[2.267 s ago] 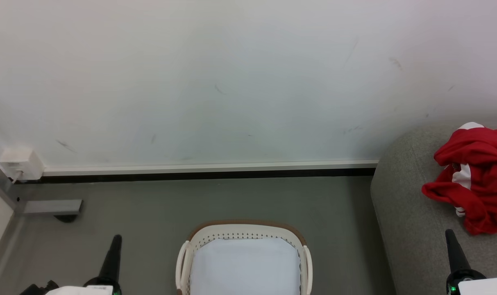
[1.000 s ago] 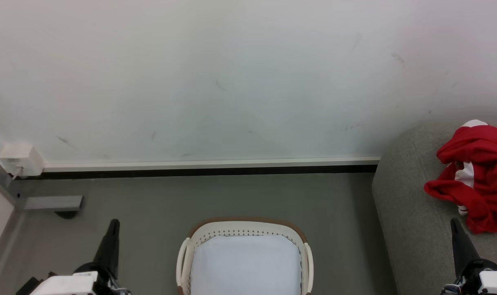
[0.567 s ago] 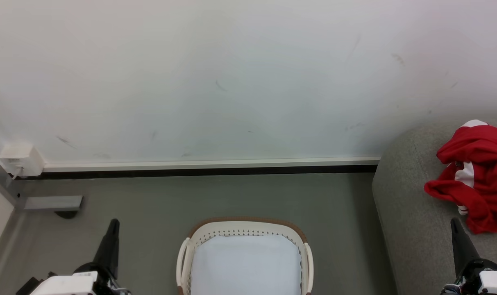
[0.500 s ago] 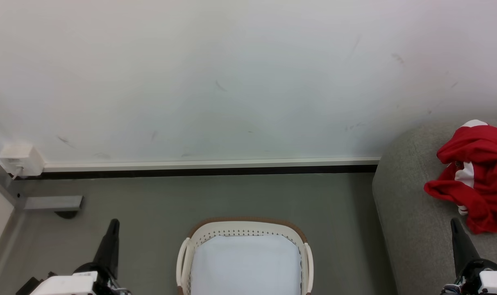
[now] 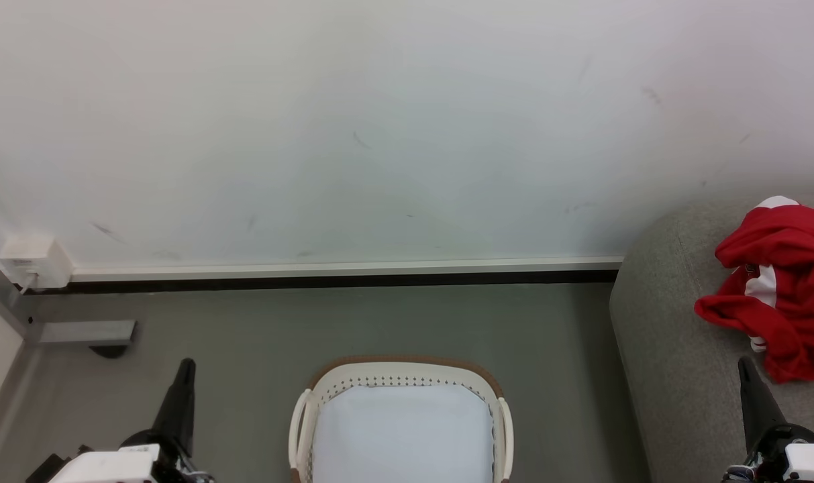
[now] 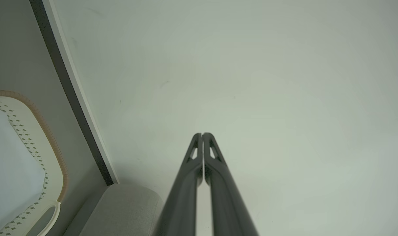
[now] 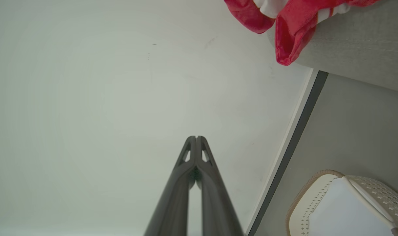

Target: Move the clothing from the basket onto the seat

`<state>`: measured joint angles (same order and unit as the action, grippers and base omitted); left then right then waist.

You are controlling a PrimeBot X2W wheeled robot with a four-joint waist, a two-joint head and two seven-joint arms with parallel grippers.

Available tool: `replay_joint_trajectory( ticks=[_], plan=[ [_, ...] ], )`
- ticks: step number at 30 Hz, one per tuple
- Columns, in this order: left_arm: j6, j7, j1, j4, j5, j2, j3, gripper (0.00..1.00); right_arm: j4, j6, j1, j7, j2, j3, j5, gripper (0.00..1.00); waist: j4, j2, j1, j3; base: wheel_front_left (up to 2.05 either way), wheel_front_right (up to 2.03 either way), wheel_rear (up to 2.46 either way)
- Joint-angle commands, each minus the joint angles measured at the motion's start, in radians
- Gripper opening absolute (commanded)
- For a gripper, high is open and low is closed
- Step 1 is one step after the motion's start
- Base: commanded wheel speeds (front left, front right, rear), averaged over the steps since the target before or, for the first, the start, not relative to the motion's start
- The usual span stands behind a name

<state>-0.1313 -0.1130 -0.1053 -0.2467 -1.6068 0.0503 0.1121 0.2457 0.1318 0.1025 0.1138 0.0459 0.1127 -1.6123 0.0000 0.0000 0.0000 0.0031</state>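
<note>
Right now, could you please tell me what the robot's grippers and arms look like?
The left gripper and right gripper each have two long, dark grey fingers tapering to narrow tips, with a small triangular cut-out near each tip. In the head view, a white housing sits behind each dark rounded base.

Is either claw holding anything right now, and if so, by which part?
Nothing is held. The left claw and right claw are both shut on empty air, and the red clothing lies loose on the seat.
</note>
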Motion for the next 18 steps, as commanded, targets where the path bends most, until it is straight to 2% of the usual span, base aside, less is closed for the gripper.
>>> replay_joint_trajectory(
  ticks=[1,18],
  plan=[
    [0.001,-0.003,-0.008,0.003,-0.013,0.003,0.003,0.00,-0.004,-0.002,0.012,0.004,0.008,0.004,-0.002,0.00,0.000,0.0000,0.0000,0.000,0.00,0.00,0.00],
    [0.001,-0.004,-0.008,0.003,-0.012,0.002,0.003,0.00,-0.004,-0.002,0.012,0.004,0.008,0.004,-0.002,0.00,0.000,0.0000,0.0000,0.000,0.00,0.00,0.00]
  ],
)
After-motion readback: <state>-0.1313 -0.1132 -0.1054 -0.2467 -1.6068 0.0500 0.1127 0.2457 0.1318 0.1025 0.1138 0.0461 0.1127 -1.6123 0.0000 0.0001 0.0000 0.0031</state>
